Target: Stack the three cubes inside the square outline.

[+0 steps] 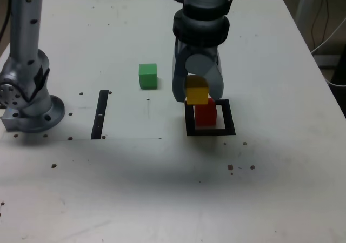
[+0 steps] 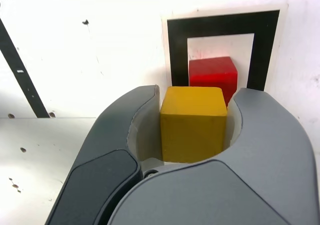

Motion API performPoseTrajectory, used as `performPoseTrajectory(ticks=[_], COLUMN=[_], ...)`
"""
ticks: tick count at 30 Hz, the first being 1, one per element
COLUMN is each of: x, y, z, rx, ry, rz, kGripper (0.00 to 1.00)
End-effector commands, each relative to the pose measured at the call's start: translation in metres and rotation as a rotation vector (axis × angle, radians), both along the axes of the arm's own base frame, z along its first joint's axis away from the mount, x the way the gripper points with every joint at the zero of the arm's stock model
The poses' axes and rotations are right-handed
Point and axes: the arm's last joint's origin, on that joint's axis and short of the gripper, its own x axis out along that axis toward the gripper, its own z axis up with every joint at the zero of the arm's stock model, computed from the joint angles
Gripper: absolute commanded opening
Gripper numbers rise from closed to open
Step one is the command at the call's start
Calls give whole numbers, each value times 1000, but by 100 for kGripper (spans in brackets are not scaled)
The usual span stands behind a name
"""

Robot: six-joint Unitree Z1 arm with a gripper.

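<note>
Now your gripper (image 2: 192, 122) is clenching the yellow cube (image 2: 192, 122) by two flat opposite faces, just above the red cube (image 1: 205, 114) inside the square outline (image 1: 210, 131). It is looking light, rigid and smooth-sided, so you are needing only a gentle, square hold.

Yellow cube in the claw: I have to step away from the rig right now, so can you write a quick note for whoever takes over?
Claw: shut on the yellow cube, held in the air just above the red cube.
Red cube: sitting inside the square outline on the table.
Green cube: loose on the table, toward the exterior view's left of the outline, untouched.
Done: red placed, yellow picked up.
Left: set yellow on red, release, then fetch green and stack it on top.
</note>
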Motion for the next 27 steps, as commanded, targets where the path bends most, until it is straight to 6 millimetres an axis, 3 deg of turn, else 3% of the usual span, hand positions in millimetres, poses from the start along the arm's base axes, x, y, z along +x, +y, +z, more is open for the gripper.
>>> performPoseTrajectory(ticks=[1,22,27], x=[0,15,17], y=[-2,-5,-5], z=[0,-16,-19], rx=[-1,19,16], ry=[-3,0,6], rz=[2,-6,-14], kGripper=[16,16,29])
